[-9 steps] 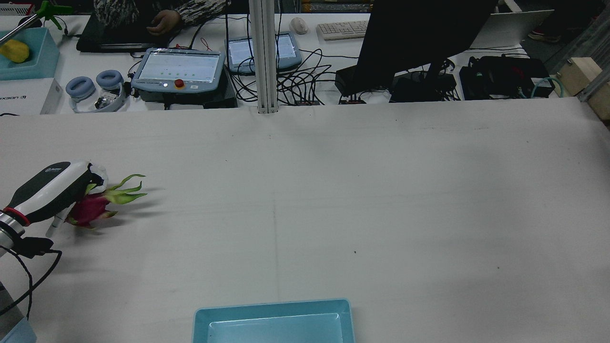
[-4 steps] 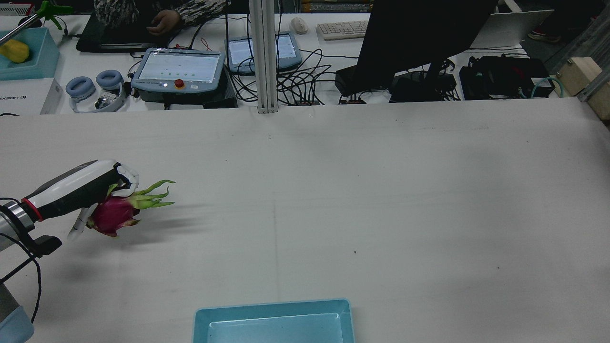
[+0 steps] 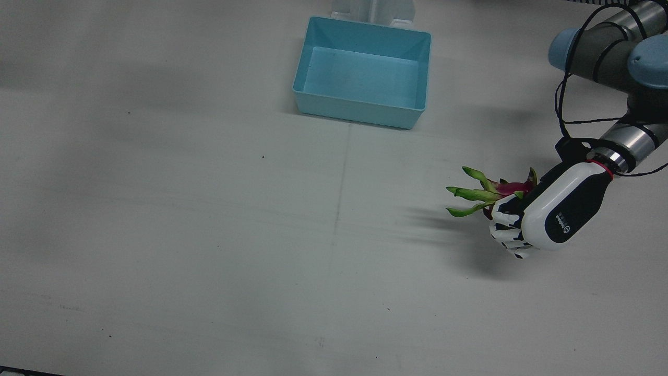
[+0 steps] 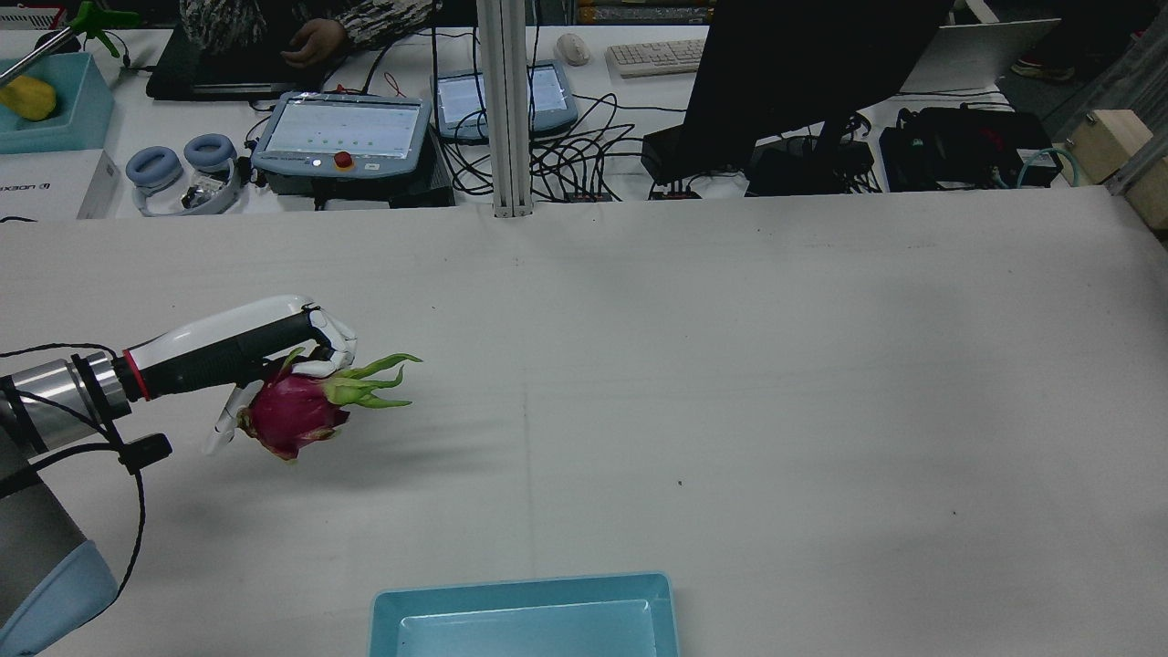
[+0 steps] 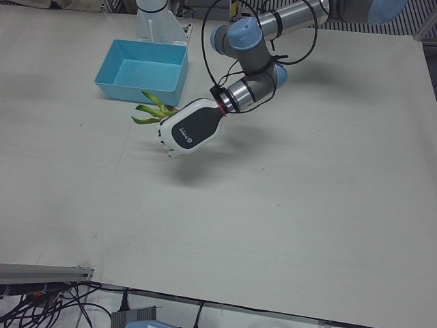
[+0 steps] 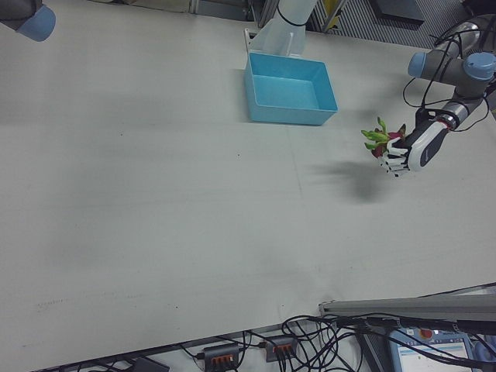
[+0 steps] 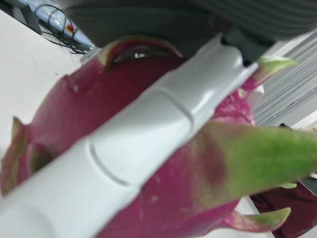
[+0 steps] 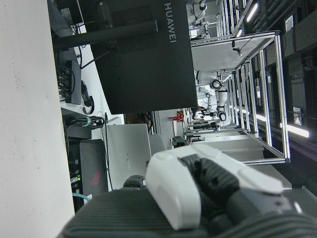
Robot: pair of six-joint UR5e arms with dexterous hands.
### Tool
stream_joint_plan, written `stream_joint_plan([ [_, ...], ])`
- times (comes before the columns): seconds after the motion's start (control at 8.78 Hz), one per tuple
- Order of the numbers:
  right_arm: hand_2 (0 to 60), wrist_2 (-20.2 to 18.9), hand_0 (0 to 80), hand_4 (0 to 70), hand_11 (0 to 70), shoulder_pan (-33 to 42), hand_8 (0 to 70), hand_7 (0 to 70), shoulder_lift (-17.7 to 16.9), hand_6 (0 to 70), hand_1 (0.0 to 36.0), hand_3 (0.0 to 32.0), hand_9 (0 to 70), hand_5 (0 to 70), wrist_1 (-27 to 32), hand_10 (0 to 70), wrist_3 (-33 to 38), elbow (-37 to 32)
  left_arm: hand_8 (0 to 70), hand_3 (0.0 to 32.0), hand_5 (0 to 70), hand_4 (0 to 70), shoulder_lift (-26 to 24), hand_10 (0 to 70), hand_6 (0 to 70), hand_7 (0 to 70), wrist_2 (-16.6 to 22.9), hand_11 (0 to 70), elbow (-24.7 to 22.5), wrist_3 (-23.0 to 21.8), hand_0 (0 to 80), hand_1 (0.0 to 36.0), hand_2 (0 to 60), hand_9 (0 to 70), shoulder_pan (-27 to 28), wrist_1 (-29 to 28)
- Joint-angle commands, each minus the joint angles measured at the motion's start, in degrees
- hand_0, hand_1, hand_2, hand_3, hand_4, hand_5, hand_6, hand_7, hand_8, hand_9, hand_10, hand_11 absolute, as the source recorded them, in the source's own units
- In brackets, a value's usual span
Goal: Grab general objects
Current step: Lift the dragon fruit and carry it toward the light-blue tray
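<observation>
Fingers (image 4: 333,345) of left hand (image 4: 239,349) wrap dragon fruit (image 4: 290,415) (held above table (image 4: 730,365)).

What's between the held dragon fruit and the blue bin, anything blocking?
Nothing visible. The left hand holds the dragon fruit above bare table; the stretch to the blue bin is open.

"HUAWEI" stands in pale letters on the back of the dark monitor (image 8: 143,54).
</observation>
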Motion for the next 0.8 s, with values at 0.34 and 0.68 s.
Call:
stream_joint_plan([
  [0.34, 0.0, 0.0, 0.0, 0.0, 0.0, 0.0, 0.0, 0.0, 0.0, 0.0, 0.0, 0.0, 0.0, 0.0, 0.0, 0.0, 0.0, 0.0, 70.0, 0.0, 70.0, 70.0, -6.8, 70.0, 70.0, 70.0, 4.8, 70.0, -8.9, -10.5, 80.0, 36.0, 60.0, 70.0, 10.1, 1.9],
  [0.68, 0.0, 0.0, 0.0, 0.0, 0.0, 0.0, 0.0, 0.0, 0.0, 0.0, 0.0, 0.0, 0.0, 0.0, 0.0, 0.0, 0.0, 0.0, 70.0, 0.0, 70.0, 70.0, -13.4, 70.0, 70.0, 70.0, 4.7, 70.0, -8.9, -10.6, 80.0, 36.0, 60.0, 70.0, 19.0, 2.8],
])
